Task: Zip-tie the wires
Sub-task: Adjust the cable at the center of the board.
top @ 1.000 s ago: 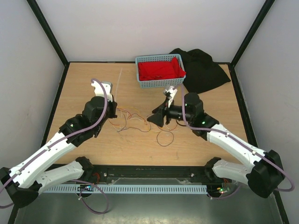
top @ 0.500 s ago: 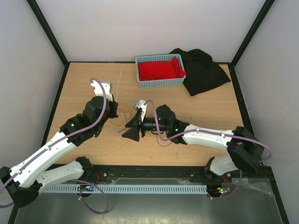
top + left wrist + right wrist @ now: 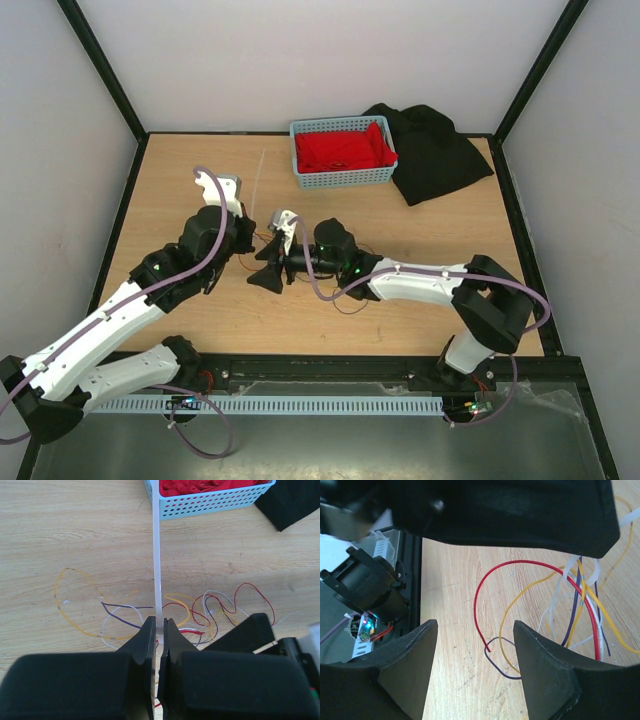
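Item, zip tie [image 3: 156, 555]: probably light and springy; left jaws clamped shut on its near end. Item, wires [image 3: 205, 611]: limp, tangled; best taken where strands cross. Right jaws wide, empty.

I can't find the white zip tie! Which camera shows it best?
The left wrist camera: the zip tie runs straight from the shut left claw toward the basket. The top camera shows only a pale line. The right wrist camera shows wires, but I cannot pick it out there.
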